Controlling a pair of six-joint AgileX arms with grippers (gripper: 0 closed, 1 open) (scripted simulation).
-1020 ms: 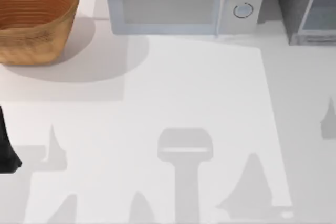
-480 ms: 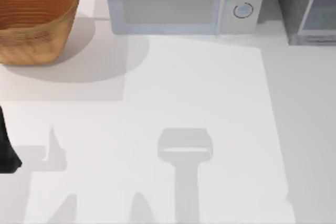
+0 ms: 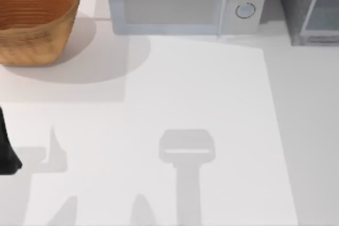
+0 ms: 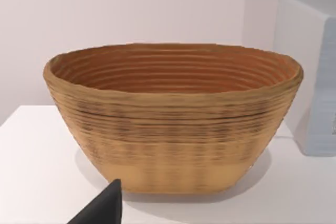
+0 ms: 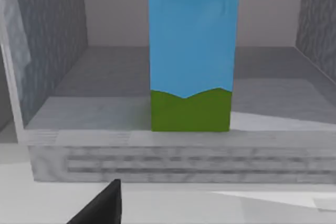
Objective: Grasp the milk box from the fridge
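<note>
From above, the fridge (image 3: 312,9) stands at the counter's (image 3: 201,93) back right corner, beside the microwave (image 3: 185,3); a wicker basket (image 3: 34,17) sits at the back left. The right wrist view looks into the open fridge, where the milk box (image 5: 191,51) stands upright on its floor. The left wrist view faces the basket. Whether either end effector is clenched or released cannot be told.
</note>
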